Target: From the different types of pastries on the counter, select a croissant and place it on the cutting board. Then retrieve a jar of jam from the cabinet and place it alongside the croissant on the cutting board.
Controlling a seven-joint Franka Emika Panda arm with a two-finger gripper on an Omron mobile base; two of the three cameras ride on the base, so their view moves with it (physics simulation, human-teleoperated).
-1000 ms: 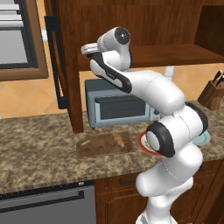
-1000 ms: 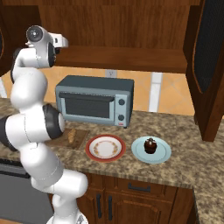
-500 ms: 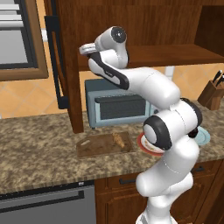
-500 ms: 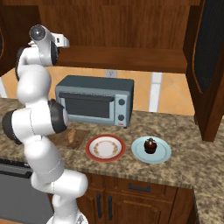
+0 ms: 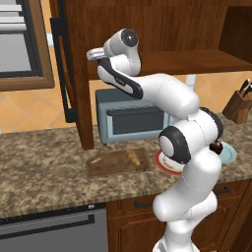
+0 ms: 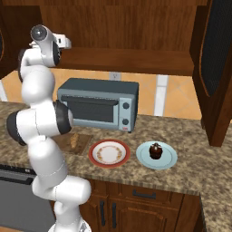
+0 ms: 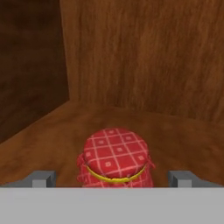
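The jar of jam [image 7: 114,158], with a red checked cloth top and a yellow band, stands on the cabinet shelf [image 7: 52,140] close in front of the hand. My gripper [image 7: 113,178] is open, one fingertip on each side of the jar with gaps between. From the base my hand [image 5: 93,53] reaches into the dark wooden cabinet [image 5: 162,29] at shelf height. The croissant [image 5: 133,157] lies on the cutting board [image 5: 110,164] on the granite counter [image 5: 39,167]. The dark brown chocolate cupcake [image 6: 155,149] sits on a pale blue plate [image 6: 168,159].
A grey toaster oven [image 6: 99,104] stands under the shelf, behind the board. A red-rimmed plate [image 6: 108,152] lies right of the board. The open cabinet door [image 5: 74,74] with its black handle hangs left of my hand. A knife block [image 5: 238,106] stands far right.
My hand has slid a little leftward, deeper into the cabinet, and the elbow has shifted with it. Things on the counter have not moved.
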